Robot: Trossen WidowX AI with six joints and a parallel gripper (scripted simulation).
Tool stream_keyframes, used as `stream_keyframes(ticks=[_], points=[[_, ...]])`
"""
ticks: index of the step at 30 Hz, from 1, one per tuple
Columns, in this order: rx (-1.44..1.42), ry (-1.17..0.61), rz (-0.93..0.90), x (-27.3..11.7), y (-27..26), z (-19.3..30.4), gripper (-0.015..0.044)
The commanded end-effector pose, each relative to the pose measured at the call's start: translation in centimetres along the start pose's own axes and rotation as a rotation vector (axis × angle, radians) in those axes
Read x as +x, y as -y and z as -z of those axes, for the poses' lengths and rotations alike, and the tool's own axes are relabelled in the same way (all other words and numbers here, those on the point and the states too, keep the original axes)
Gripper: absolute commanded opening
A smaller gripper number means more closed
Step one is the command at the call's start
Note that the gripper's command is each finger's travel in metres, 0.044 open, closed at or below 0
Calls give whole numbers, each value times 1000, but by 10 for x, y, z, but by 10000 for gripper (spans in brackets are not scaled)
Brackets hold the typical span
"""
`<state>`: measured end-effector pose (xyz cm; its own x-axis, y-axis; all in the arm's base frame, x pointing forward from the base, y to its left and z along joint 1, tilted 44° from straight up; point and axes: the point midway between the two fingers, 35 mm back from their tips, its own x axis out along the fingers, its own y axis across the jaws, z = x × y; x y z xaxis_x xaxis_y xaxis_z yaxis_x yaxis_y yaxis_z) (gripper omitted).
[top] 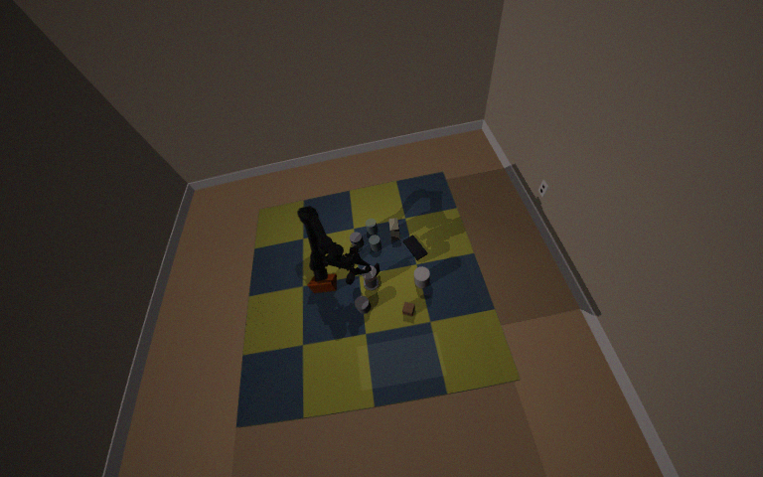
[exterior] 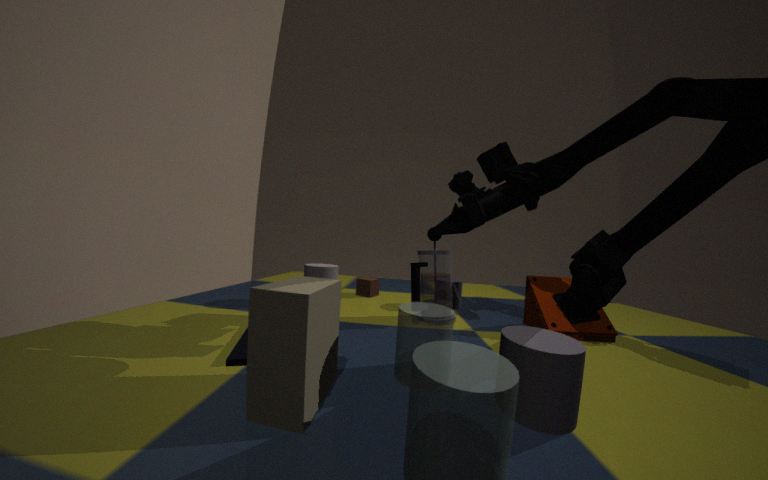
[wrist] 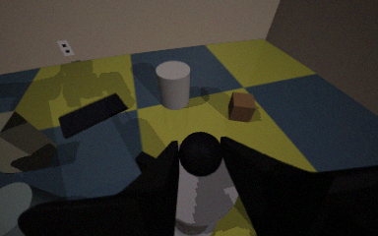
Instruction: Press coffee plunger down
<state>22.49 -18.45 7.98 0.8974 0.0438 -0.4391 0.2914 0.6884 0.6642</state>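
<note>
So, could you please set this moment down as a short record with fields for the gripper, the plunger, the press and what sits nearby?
gripper: gripper shut on the plunger knob, one finger on each side
plunger: a short length of rod shows above the lid, so not fully down
press: coffee press upright on the checkered mat, dark handle on its left in the exterior view
nearby: white cylinder, brown cube and flat dark slab beyond the press, all apart from it
task stage: pressing, not yet released
</note>
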Motion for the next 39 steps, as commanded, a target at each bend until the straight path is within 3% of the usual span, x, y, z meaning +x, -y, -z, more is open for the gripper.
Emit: stream_keyframes(ticks=[1,32,39], points=[[23,-22,-3,4,0,8,129],[12,-9,-1,4,2,3,129],[12,-9,-1,4,2,3,312]])
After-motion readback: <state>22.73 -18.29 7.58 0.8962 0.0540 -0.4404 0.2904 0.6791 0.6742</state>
